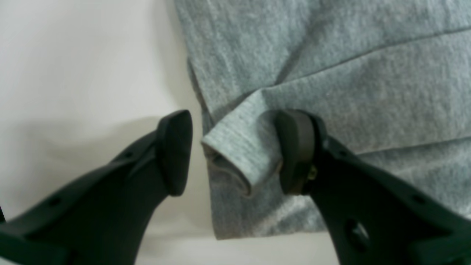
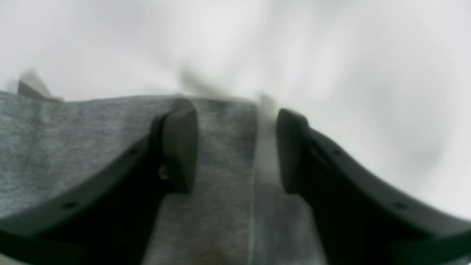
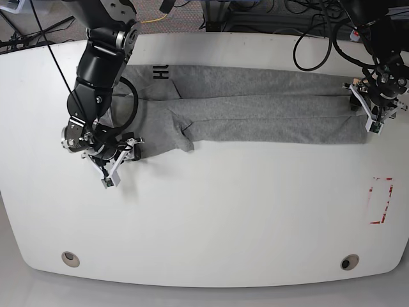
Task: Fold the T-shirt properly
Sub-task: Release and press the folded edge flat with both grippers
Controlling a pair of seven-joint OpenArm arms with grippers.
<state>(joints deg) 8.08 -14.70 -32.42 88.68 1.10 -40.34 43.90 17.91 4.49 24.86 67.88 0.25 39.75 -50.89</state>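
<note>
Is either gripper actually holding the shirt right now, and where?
Neither. The left gripper is open around a bunched edge fold of the T-shirt; the right gripper is open over another shirt edge.

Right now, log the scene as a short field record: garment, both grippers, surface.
garment: T-shirt, grey, folded into a long band across the table
lettering: black print visible at one end
left gripper: open, a rolled shirt edge between its jaws, not clamped
right gripper: open, straddling the shirt's edge
surface: white table, red rectangle mark near one edge

light: bright, even | shadows: soft | right wrist view – blurred
</note>
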